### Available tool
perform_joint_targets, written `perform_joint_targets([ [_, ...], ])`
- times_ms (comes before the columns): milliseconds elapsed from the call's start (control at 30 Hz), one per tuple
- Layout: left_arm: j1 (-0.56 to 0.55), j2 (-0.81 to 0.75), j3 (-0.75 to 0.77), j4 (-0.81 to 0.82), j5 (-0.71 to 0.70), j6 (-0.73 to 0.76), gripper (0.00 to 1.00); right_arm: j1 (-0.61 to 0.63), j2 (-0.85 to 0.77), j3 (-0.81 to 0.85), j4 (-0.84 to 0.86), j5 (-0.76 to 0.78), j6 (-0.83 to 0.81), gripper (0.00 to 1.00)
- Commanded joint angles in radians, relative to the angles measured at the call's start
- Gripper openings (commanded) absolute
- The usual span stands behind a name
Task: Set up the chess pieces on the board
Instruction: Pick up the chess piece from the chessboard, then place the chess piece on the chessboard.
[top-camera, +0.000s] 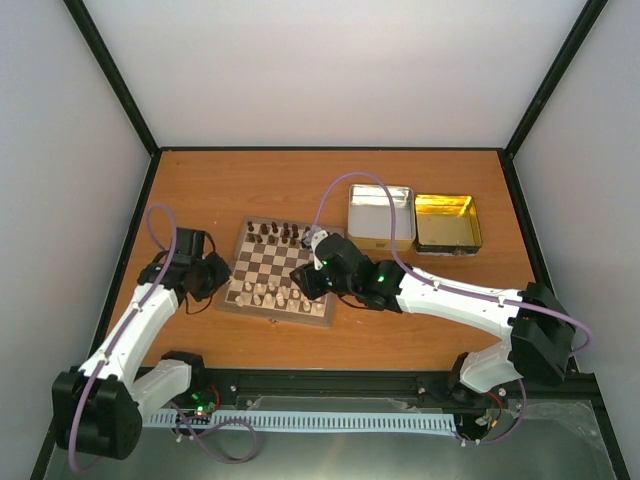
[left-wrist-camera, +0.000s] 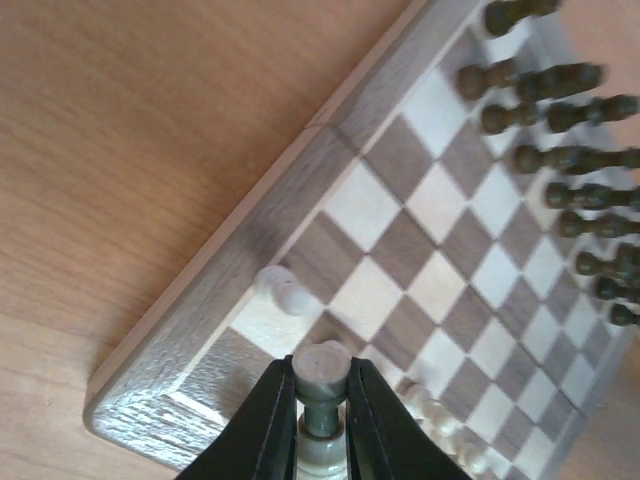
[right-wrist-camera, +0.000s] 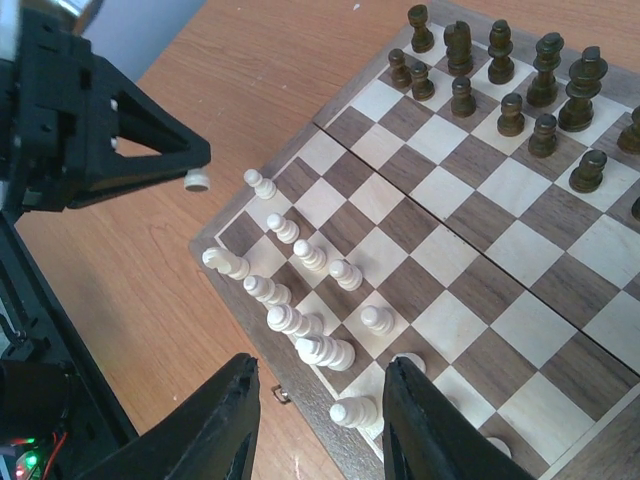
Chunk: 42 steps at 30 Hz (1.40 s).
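The board (top-camera: 277, 272) lies on the table between my two grippers. Dark brown pieces (top-camera: 274, 233) stand along its far rows and pale cream pieces (top-camera: 268, 294) along its near rows. My left gripper (left-wrist-camera: 322, 372) is shut on a pale cream piece (left-wrist-camera: 323, 358), held by its head just above the board's near-left corner (left-wrist-camera: 190, 385). A pale pawn (left-wrist-camera: 285, 290) stands on the square beside it. My right gripper (right-wrist-camera: 325, 420) is open and empty above the pale pieces (right-wrist-camera: 322, 350) at the board's near edge. It touches none of them.
A silver tin (top-camera: 380, 217) and a gold tin (top-camera: 447, 223) stand open at the back right of the table. My left gripper also shows in the right wrist view (right-wrist-camera: 150, 150), close to the board's corner. Black frame posts and white walls enclose the table.
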Motion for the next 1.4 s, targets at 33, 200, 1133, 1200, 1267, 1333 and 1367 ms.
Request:
perform_joint_targets([
  [33, -0.004, -0.065, 0.069, 0.061, 0.089, 0.115, 0.01, 0.008, -0.005, 0.045, 0.063, -0.004, -0.009, 0.36],
  [200, -0.004, -0.062, 0.101, 0.117, 0.276, 0.115, 0.01, 0.007, 0.021, 0.047, 0.199, -0.063, -0.018, 0.46],
  [1133, -0.004, -0.014, 0.075, 0.290, 0.642, -0.292, 0.01, -0.013, 0.216, 0.029, 0.565, -0.072, 0.139, 0.50],
  [1200, -0.004, -0.012, 0.070, 0.294, 0.645, -0.294, 0.01, -0.013, 0.206, 0.016, 0.580, -0.064, 0.143, 0.49],
  [1267, -0.004, -0.014, 0.070, 0.293, 0.647, -0.296, 0.01, -0.014, 0.202, 0.005, 0.594, -0.043, 0.151, 0.46],
  [1333, -0.004, -0.016, 0.070, 0.295, 0.650, -0.299, 0.01, -0.017, 0.203, 0.005, 0.593, -0.028, 0.161, 0.43],
  [1367, -0.004, -0.017, 0.069, 0.294, 0.650, -0.302, 0.01, -0.018, 0.208, 0.006, 0.591, -0.025, 0.165, 0.42],
])
